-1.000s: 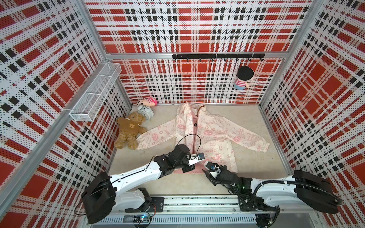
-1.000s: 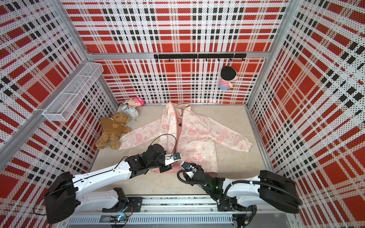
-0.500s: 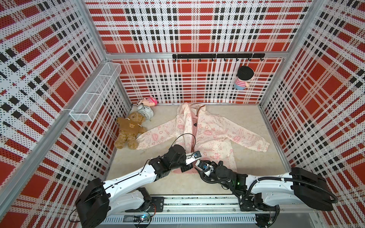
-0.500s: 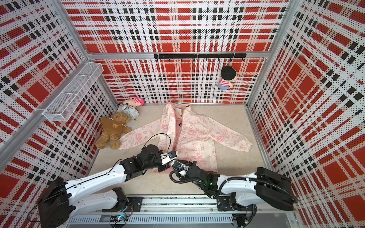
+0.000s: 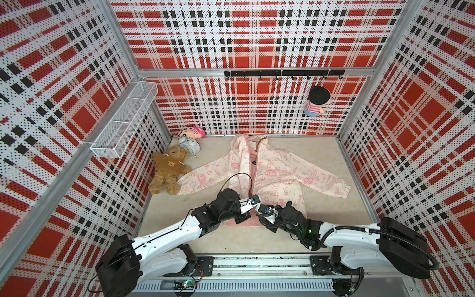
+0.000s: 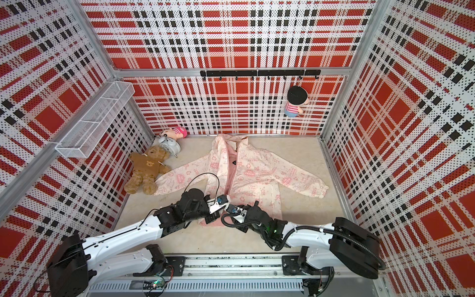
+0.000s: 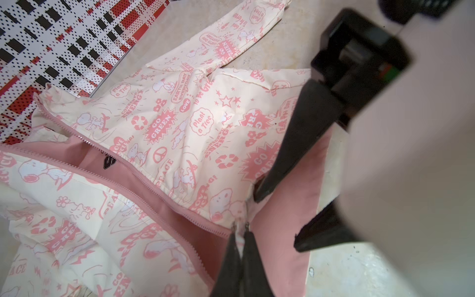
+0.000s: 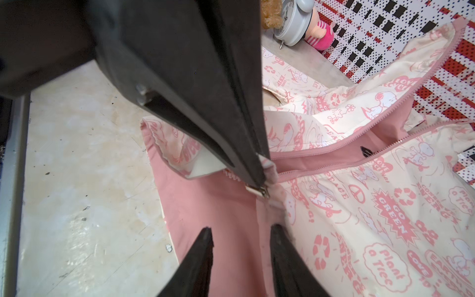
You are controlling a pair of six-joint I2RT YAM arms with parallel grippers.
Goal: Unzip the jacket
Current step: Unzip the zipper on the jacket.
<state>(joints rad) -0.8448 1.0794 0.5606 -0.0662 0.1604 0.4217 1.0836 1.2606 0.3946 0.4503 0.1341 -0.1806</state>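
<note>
Plaid walls (image 5: 257,38) box in a beige floor (image 5: 334,159); the jacket (image 5: 270,169) lies mid-frame and looks soft and light. The left gripper (image 7: 240,228) pinches its zipper pull (image 8: 257,191); the right gripper (image 8: 241,228), half open and empty, should pin the hem (image 8: 210,205).

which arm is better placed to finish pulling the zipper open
Left. The left hand is shut on the zipper pull at the pink hem of the jacket; the right hand is open over that hem.
</note>
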